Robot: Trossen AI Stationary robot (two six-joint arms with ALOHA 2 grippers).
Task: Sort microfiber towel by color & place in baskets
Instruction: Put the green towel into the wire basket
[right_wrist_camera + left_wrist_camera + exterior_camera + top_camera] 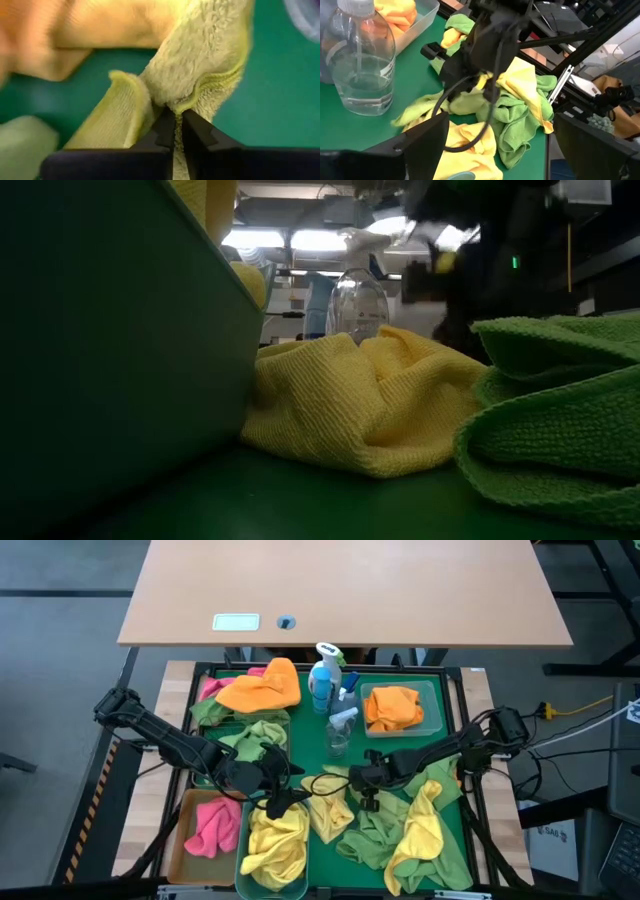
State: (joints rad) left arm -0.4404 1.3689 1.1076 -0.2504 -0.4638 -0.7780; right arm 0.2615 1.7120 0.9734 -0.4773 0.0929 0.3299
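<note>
Right wrist view alone shows the right gripper (174, 131) clenched on a yellow-green towel (200, 60) — left gripper (495, 150) released, just left of the tray's (400, 755) centre.

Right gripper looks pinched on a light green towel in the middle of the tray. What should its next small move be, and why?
Probably a short lift. The right gripper is shut on a fold of the light green towel, which still drapes on the green tray. Raising it would free it from the neighbouring green towels before carrying it to the wire basket of green ones.
</note>
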